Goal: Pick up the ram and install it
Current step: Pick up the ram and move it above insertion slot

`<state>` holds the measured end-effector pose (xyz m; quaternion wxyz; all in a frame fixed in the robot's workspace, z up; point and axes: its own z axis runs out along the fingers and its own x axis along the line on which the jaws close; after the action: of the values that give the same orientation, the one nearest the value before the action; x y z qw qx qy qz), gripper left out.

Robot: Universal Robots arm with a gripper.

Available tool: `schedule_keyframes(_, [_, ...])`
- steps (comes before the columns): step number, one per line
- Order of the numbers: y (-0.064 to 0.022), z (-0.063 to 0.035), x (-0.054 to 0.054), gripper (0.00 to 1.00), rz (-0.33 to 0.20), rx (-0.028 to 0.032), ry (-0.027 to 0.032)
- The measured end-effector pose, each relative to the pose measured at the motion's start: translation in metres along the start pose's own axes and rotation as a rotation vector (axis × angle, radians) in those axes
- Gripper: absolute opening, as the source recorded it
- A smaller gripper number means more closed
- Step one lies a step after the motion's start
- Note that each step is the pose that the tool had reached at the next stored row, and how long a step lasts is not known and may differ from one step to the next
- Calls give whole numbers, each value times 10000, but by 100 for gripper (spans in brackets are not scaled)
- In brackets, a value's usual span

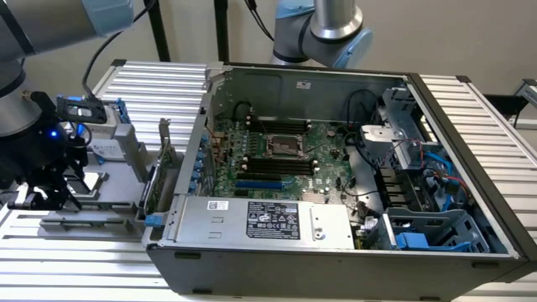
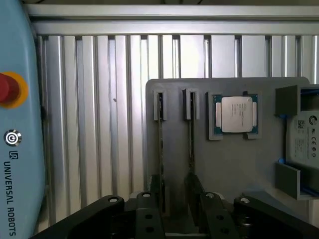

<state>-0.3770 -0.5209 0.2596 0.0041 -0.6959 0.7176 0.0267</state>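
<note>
claw point(image 2: 175, 186) open, fingers spread, low over grey tray point(image 2: 239, 169) on slatted surface point(image 2: 99, 124) | ram point(image 2: 160, 144) standing on edge in a tray slot, twin stick point(image 2: 192, 144) just beside it | processor chip point(image 2: 235, 114) in tray recess near the sticks | open computer case point(image 1: 336, 264) beside tray

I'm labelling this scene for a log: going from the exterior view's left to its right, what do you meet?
gripper → grey parts holder → upright green expansion card → CPU socket → blue cables
</note>
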Motion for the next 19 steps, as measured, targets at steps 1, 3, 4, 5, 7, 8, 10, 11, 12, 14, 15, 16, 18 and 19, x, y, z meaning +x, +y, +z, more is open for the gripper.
schedule_keyframes(1, [-1,18,2,36,0,1,-1])
schedule_keyframes(3, [-2,55,7,36,0,0,0])
schedule_keyframes(4, [-3,73,11,36,-1,0,0])
schedule_keyframes(5, [-3,91,15,36,0,0,0])
schedule_keyframes(7, [-5,125,30,36,-1,-3,2])
schedule_keyframes(8, [-5,141,41,36,0,-1,1])
schedule_keyframes(10, [-6,172,70,36,0,0,0])
schedule_keyframes(11, [-7,186,84,36,-1,0,0])
schedule_keyframes(12, [-7,202,95,36,-1,0,0])
schedule_keyframes(14, [-8,234,116,36,-1,0,0])
schedule_keyframes(15, [-9,252,125,36,-1,0,-1])
schedule_keyframes(16, [-10,270,132,36,-3,1,-1])
schedule_keyframes(18, [-10,305,140,36,-7,-1,0])
schedule_keyframes(19, [-10,323,143,36,-10,-1,-3])
